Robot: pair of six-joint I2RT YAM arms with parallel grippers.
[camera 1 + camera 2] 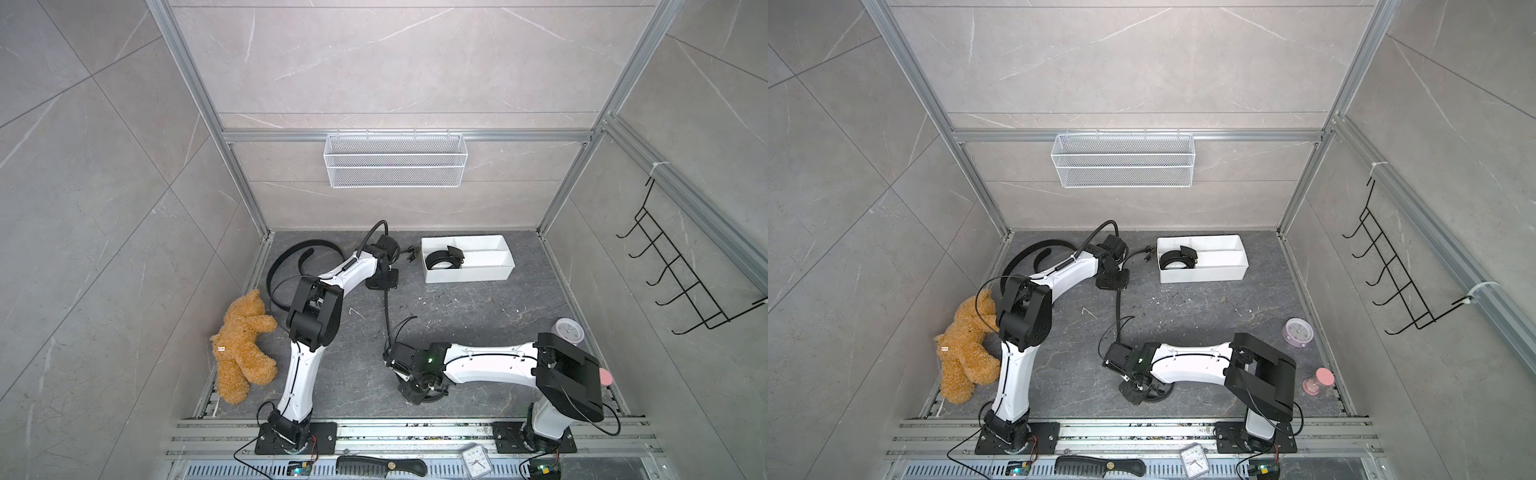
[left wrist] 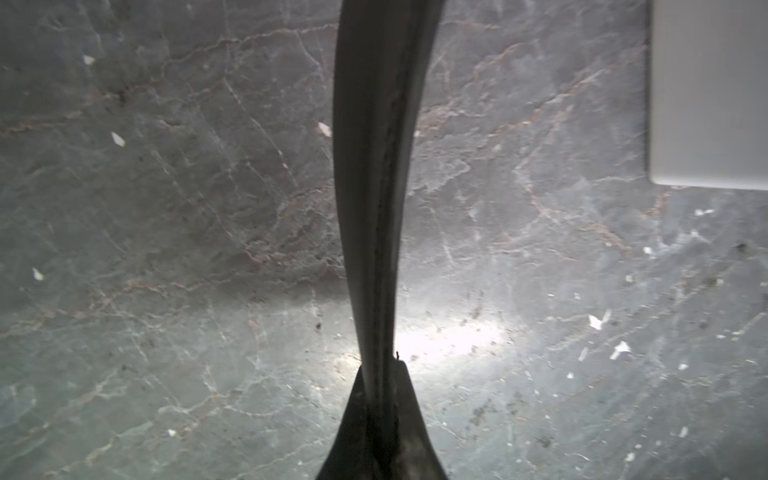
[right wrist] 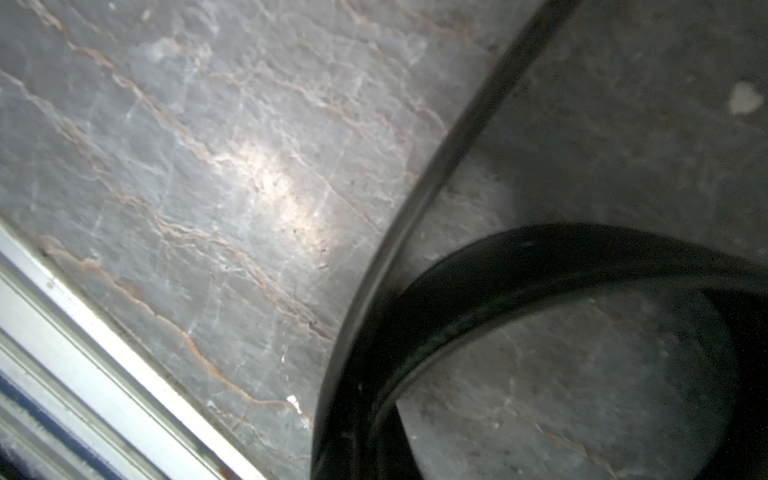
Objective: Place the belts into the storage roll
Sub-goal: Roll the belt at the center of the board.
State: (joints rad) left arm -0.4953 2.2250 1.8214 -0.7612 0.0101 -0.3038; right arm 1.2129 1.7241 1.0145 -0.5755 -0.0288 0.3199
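The left pincer (image 2: 380,368), pinching one end of a belt (image 2: 374,166), hangs just beside the white tray (image 1: 467,272). The strap runs lengthwise back to the right pincer (image 1: 417,388), which is pressed together over the belt's coil, its hold unclear. The left arm is nearer the tray.

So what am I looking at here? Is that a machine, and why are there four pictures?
Two white robot arms stand on a dark stone table. Two pictures look down from above, nearly alike; two come from cameras on the arms' wrists. The left gripper is shut on a black belt that runs to the right gripper, also shut over a coil; whether it grips, I cannot tell. A second belt lies coiled in the white tray. A third belt loops near a teddy bear.
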